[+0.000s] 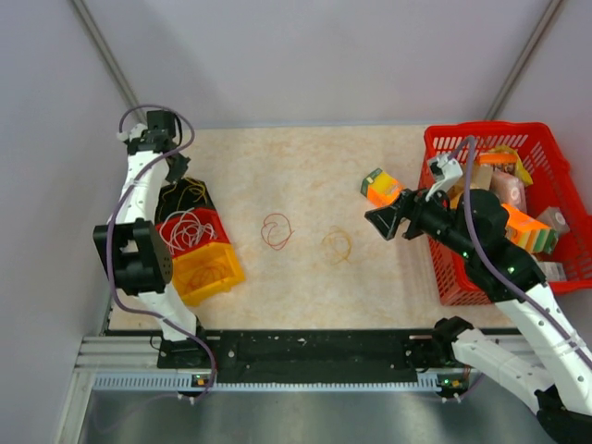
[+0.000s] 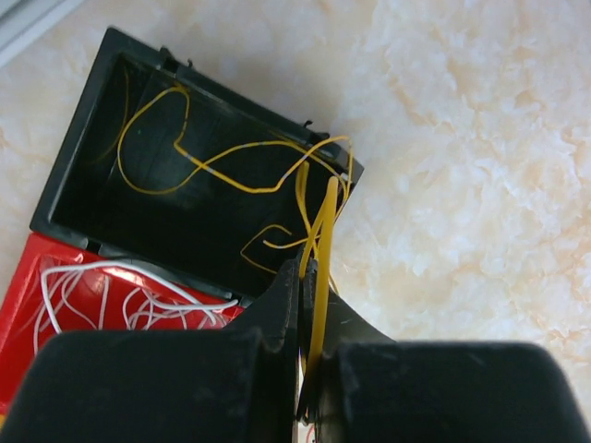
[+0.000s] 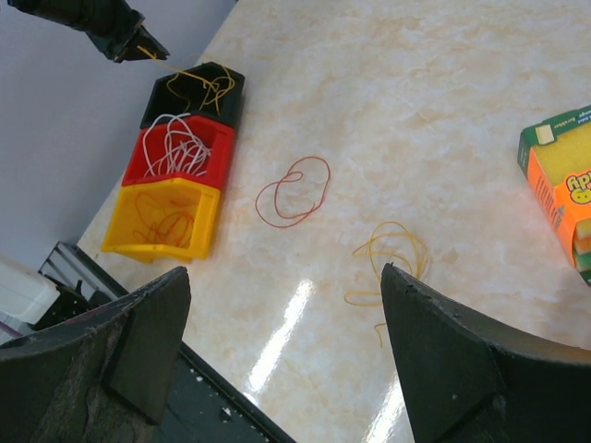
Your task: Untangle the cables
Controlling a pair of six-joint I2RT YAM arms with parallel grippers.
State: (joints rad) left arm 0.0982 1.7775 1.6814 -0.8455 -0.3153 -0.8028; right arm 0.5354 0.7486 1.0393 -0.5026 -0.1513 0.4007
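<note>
You had the marbled table (image 1: 305, 287) as the work surface, with a red basket (image 1: 481, 129) of packaged goods at its right edge. The right gripper (image 3: 286, 277) hung over the table just left of the basket with its jaws spread and nothing between them, near a green-and-orange sponge pack (image 1: 381, 188). The left gripper (image 2: 305, 277) was clenched on a strand of the yellow cable (image 2: 324, 245) above the black bin (image 2: 78, 175), where the rest of that cable lay. The red bin (image 3: 224, 148) held the white cable (image 3: 175, 138), and the yellow bin (image 3: 203, 221) an orange cable (image 3: 157, 221). The red cable (image 3: 294, 191) and a yellow loop (image 3: 392, 249) lay apart on the table.
</note>
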